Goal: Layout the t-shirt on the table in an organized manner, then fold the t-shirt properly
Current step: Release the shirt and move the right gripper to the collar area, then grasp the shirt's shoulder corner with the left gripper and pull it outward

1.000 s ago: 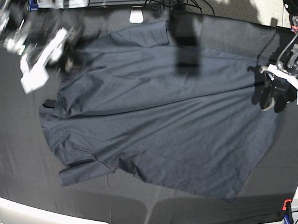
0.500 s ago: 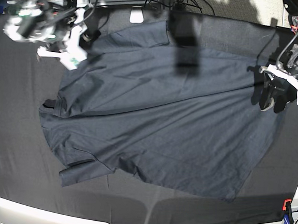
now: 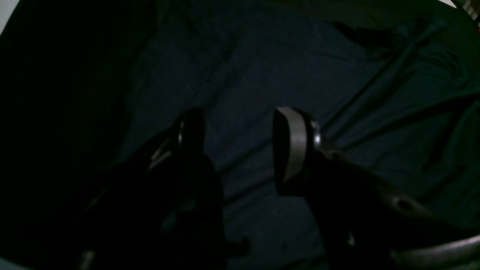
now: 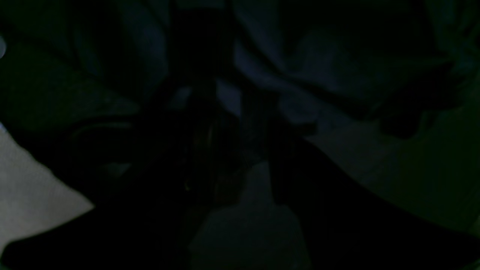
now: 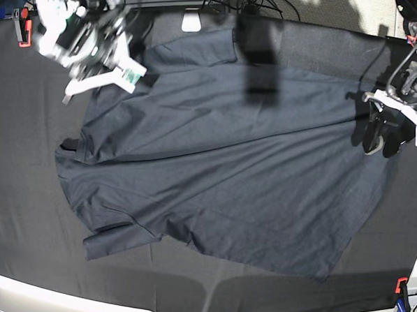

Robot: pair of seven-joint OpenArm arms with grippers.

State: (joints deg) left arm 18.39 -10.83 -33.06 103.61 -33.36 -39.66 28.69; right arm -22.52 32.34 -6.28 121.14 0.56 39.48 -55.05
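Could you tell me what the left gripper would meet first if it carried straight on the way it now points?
Most likely the dark navy, wrinkled cotton t-shirt: the left gripper, jaws apart, points at its creased cloth near the edge. Depth is unclear in the dim wrist view.

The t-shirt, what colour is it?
Dark navy-charcoal, plain with no pattern. The t-shirt shows best in the base view.

Table point(image 5: 24, 209): wide, matte black cloth top w/ faint creases. T-shirt point(image 5: 221, 178) lies spread on it, mostly flat, few long wrinkles, one sleeve point(image 5: 113, 238) toward near-left edge. Orange clamp point(image 5: 22, 26) at far-left corner, orange & blue clamp point(image 5: 400, 300) at near-right corner.
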